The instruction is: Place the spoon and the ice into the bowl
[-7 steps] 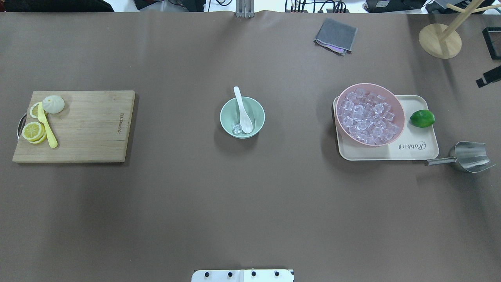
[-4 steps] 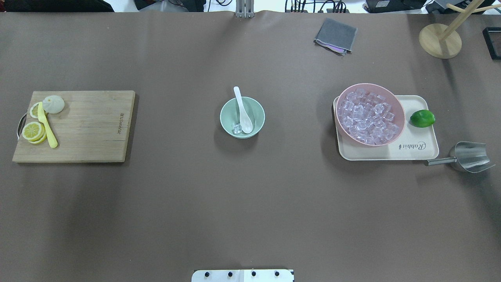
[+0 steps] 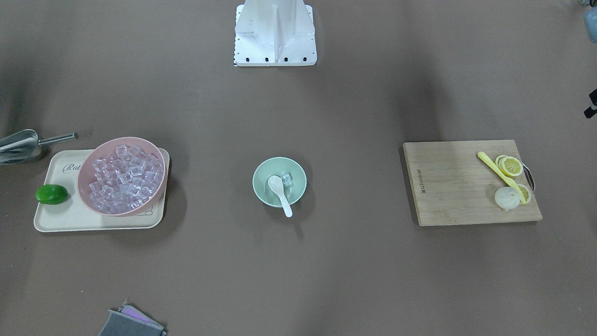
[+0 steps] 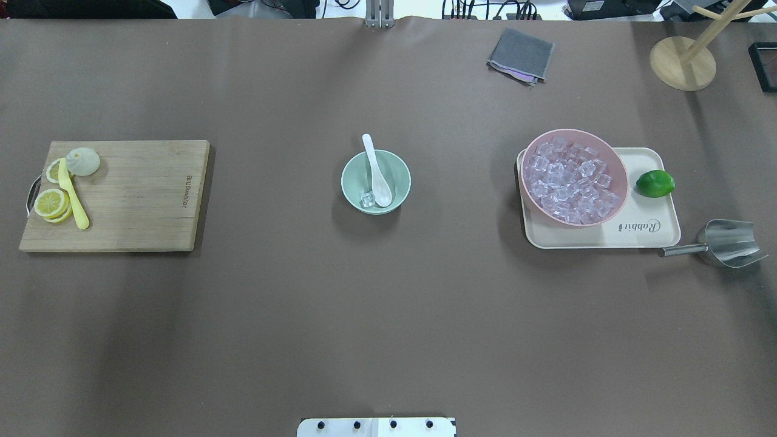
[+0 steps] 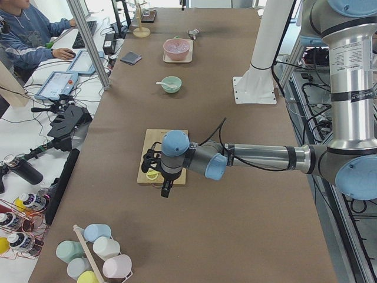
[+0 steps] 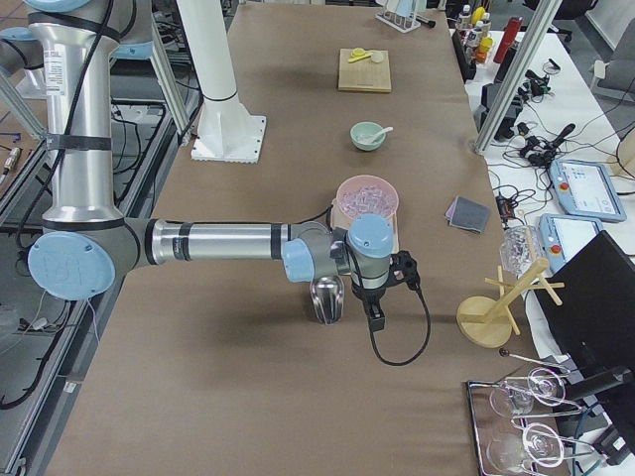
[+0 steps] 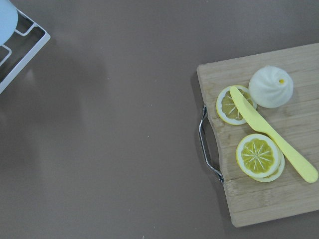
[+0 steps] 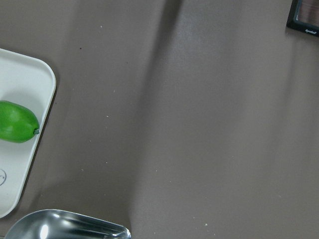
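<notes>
spoon (image 4: 382, 194), ice (image 4: 368, 198) in bowl (image 4: 354, 171) on brown table (image 4: 388, 315); left gripper (image 5: 166, 191), right gripper (image 6: 375, 321): empty, cannot tell if open or closed

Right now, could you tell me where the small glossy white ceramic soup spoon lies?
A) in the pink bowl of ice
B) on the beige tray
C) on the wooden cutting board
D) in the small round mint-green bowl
D: the white spoon lies with its scoop inside the mint-green bowl, beside a clear ice cube, handle over the rim.
</notes>
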### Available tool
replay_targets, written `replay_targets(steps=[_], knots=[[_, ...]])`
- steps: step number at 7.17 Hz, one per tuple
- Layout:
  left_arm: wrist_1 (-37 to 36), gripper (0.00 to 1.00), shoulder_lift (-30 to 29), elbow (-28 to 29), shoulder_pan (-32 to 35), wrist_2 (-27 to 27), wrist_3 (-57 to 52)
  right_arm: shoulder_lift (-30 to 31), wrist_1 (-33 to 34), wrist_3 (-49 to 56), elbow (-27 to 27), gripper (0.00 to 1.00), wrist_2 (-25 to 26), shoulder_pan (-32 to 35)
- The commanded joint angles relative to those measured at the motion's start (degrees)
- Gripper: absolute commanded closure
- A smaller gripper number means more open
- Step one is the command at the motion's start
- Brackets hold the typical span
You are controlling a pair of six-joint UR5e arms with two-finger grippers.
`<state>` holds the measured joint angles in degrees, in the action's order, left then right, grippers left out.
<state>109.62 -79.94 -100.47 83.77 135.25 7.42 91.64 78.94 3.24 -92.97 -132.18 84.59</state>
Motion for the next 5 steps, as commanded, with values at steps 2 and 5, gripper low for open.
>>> replay_targets(steps=[2,5], knots=[[0.2,0.02,1.7,-1.4,0.4,2.0,-0.6,4.1,-4.6,0.1,0.1,0.00,-4.4,0.1],[0.1,0.02,1.6,-2.0,0.4,2.2,-0.3,5.7,-11.3,0.3,2.7,0.00,-4.8,-0.1]])
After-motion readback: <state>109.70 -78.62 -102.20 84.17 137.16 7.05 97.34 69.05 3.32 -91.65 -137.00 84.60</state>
